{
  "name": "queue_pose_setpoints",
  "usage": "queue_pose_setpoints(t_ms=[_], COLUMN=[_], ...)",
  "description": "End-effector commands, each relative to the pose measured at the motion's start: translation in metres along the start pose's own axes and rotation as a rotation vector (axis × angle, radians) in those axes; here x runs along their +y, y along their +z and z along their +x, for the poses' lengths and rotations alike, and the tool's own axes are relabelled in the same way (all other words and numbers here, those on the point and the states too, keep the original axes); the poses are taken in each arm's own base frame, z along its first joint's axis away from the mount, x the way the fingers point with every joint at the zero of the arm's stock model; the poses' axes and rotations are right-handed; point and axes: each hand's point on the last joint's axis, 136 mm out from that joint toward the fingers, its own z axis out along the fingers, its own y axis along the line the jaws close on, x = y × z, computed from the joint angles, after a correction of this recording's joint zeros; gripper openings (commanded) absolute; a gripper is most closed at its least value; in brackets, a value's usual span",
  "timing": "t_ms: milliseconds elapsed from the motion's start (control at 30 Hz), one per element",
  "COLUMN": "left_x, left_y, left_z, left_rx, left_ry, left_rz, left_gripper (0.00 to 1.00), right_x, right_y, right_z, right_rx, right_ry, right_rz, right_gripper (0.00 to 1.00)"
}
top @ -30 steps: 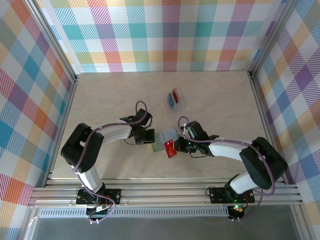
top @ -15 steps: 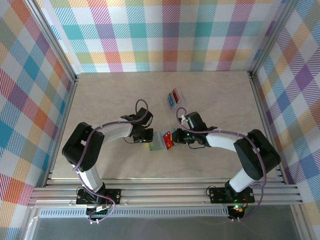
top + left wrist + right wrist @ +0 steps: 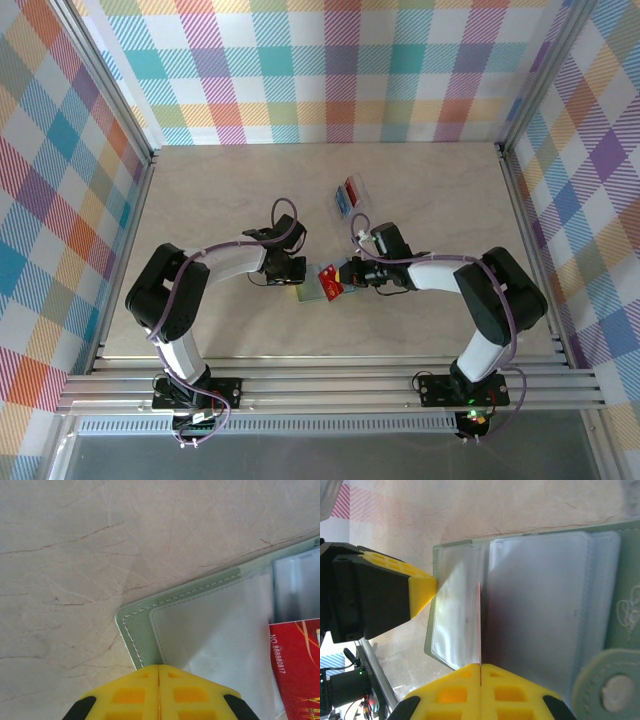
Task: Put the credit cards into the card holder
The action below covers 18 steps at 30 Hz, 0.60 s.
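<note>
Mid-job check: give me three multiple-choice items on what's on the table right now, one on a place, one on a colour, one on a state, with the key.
1. Where does the clear tray sit relative to the wallet?
A) farther from the arm bases
B) nearer the arm bases
C) under it

2. What colour is the card in the right end effector?
A) blue
B) red
C) green

3. How is the wallet?
A) folded shut
B) lying open
C) standing on edge

Key: 1A, the top view shows the tray beyond the wallet. 2B, the held card is red in the top view. 3B, its clear inner pockets are showing.
</note>
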Motion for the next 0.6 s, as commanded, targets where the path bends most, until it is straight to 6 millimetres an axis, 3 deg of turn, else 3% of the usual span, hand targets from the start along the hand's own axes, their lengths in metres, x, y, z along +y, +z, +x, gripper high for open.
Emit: queue_pose_setpoints(t_ms=[0,567], left_x=[0.014,0.013], left_y=[0.006,0.008], left_z=[0.005,0.005], left_rx=[0.031,0.035], left_ry=[0.006,0.008], left_rz=[-0.063,-0.06], left_gripper=[0.08,0.08], right_x=[0.013,0.003], right_y=[0.002,0.015], right_z=[-0.007,-0.023], right_rx=[0.001,0.005], right_ry=[-0.036,-0.032], right_rz=[-0.07,-0.09], right_gripper=[0.0,0.0])
